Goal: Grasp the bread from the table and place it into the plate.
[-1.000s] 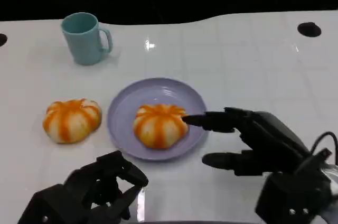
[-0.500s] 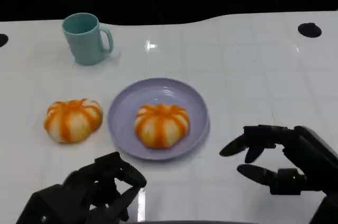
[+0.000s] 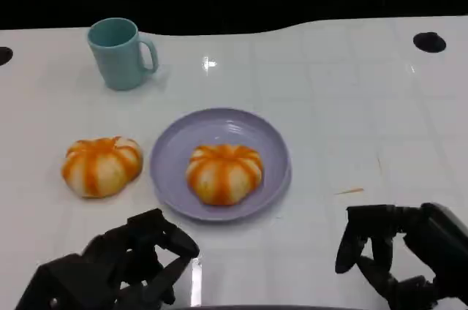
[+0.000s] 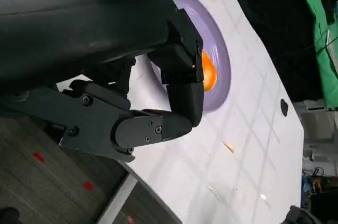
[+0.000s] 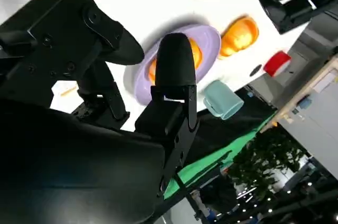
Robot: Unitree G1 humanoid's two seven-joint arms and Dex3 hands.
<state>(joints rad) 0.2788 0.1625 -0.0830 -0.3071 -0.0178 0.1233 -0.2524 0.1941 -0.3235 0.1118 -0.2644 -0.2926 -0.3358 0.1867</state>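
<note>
1. The right hand has pulled back from the plate's edge to the table's near right corner; a second ago its fingers reached almost to the bread, now they hang curled downward, well apart from it, holding nothing.
2. The bread sits on the lavender plate, slightly toward the near side, domed top up. It is nearly round, a little wider across than deep, its orange and white stripes fanning from the crown. It has not shifted since the earlier frames.
3. The left hand stays low at the near left edge of the table, fingers curled in on nothing, much as before.
4. A second striped bun lies on the table just left of the plate, apart from it and unmoved.
5. A teal mug stands upright at the far left, handle to the right.
6. A small orange crumb or sliver lies on the table right of the plate, where the right hand was earlier.
</note>
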